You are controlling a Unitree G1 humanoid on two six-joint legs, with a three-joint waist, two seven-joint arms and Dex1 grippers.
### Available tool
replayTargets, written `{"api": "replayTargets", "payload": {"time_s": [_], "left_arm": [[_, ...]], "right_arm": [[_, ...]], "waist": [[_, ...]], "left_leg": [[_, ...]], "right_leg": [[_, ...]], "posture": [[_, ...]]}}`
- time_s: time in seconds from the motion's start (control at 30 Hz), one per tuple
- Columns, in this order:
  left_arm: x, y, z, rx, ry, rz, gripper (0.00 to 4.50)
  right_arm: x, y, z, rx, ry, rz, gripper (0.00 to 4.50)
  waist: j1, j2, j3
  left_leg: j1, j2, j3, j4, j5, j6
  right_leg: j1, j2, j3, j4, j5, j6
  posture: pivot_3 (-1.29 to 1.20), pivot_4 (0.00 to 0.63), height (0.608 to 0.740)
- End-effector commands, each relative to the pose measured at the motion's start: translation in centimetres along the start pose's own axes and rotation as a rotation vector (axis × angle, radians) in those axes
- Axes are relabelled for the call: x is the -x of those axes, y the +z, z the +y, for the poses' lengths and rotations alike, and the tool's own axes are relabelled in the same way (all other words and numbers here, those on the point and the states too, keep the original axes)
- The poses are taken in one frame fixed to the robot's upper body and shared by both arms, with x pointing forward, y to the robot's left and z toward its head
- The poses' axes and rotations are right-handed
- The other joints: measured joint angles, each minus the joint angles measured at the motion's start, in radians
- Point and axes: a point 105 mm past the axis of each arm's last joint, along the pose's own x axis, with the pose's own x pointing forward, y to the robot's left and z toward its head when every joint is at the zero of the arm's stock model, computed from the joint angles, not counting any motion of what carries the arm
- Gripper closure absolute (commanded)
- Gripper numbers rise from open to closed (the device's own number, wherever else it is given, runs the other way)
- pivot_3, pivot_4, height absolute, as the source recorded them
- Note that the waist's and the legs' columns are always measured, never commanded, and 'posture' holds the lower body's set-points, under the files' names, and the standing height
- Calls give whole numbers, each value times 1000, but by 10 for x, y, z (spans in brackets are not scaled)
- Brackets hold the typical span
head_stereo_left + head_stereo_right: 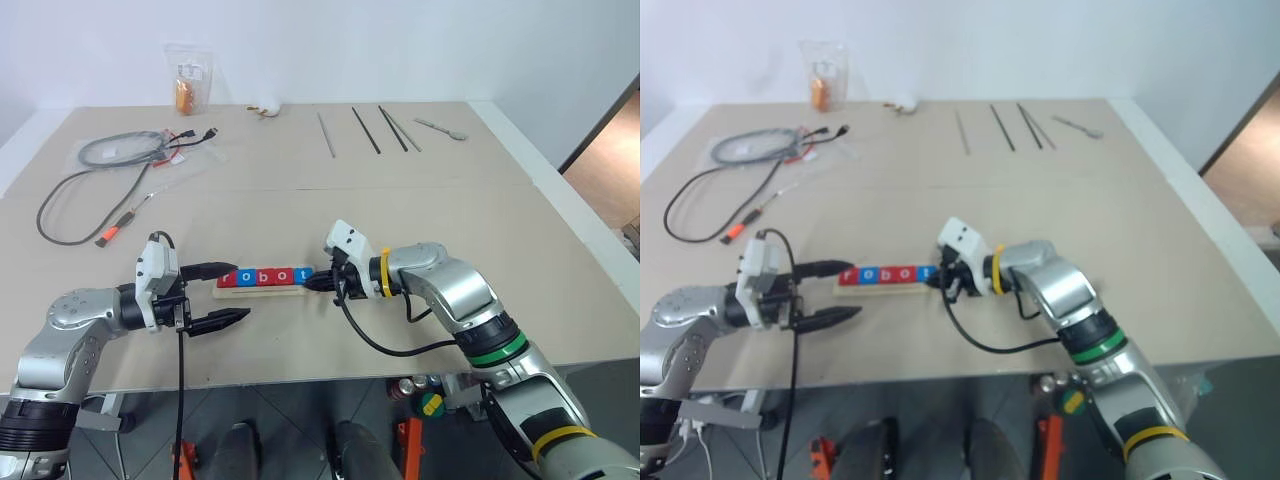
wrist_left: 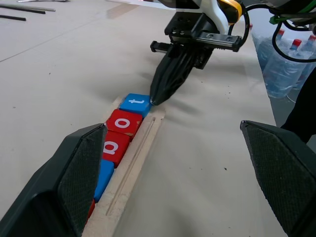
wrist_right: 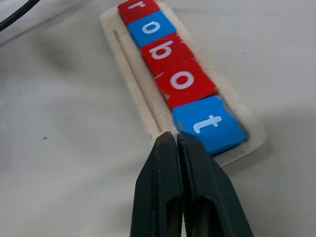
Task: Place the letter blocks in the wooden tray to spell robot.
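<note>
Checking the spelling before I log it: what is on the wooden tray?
Five letter blocks lie in a row on the tray, reading r, o, b, o, t. The right gripper's shut fingers touch the t block's corner. The wood beneath the blocks is covered.

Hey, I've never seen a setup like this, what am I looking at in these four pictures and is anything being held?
This is a humanoid robot with two arms, each ending in two black fingers. The two wide pictures come from cameras in its head, looking down over a beige table. The other two come from cameras on each wrist, looking along that arm's fingers.

In front of it lies a wooden tray holding five letter blocks that spell "robot". The right gripper is shut, its tip at the corner of the blue "t" block; it holds nothing. The left gripper is wide open at the tray's other end, also empty.

Farther back lie cables, a small plastic bag, some thin rods and a spoon.
</note>
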Motion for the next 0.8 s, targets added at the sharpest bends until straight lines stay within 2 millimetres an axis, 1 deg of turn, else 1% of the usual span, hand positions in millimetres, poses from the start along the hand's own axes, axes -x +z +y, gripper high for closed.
{"api": "replayTargets", "payload": {"time_s": [0.03,0.23,0.27,0.33,0.43,0.47,0.5,0.57,0.63,0.73,0.8], "left_arm": [[2,13,-1,-37,10,-35,0],[3,19,2,-28,35,-68,0],[3,19,1,-26,36,-68,0],[6,20,1,-19,54,-75,0],[16,24,2,14,111,-100,0],[20,25,3,26,139,-103,0],[23,25,4,34,156,-104,0],[31,16,5,138,208,-55,0],[41,13,7,172,288,-33,0],[66,17,15,226,496,-86,0],[76,21,15,262,554,-138,0]], "right_arm": [[4,15,-5,36,-19,-43,4439],[3,15,-2,35,-3,-44,4439],[7,17,-2,30,-1,-53,4439],[20,23,-3,17,7,-79,4439],[52,37,-2,5,35,-160,4439],[62,38,0,8,39,-174,4439],[69,38,1,10,42,-180,4439],[86,35,1,15,30,-192,4439],[103,25,-2,15,-19,-183,4439],[128,-1,-19,-55,-170,-166,4439],[136,-12,-25,-98,-234,-170,4439]], "waist": [[0,0,0],[0,0,0],[0,0,0],[0,0,0],[0,0,0],[0,0,0],[1,0,0],[1,-1,0],[1,-1,0],[1,-2,1],[1,-2,1]], "left_leg": [[0,0,0,0,0,0],[0,0,0,0,0,0],[0,0,0,0,0,0],[0,0,0,0,0,0],[0,0,0,0,0,0],[0,0,0,0,0,0],[0,0,0,0,0,0],[0,0,0,0,0,0],[2,0,-1,0,-1,0],[1,0,0,0,-1,-1],[1,-1,1,1,-1,-1]], "right_leg": [[0,0,0,0,0,0],[0,0,0,0,0,1],[0,0,0,0,0,1],[0,0,0,0,0,1],[0,0,0,0,0,1],[1,0,0,0,0,1],[1,-1,0,0,0,1],[1,-1,-1,0,-1,1],[2,0,-1,0,-1,0],[2,-1,0,0,-2,0],[2,-3,0,0,-2,1]], "posture": [[0,150,740],[0,150,740],[0,150,740],[0,150,740],[0,150,740],[0,150,740],[0,150,740],[0,150,740],[0,150,740],[0,150,740],[0,150,740]]}}
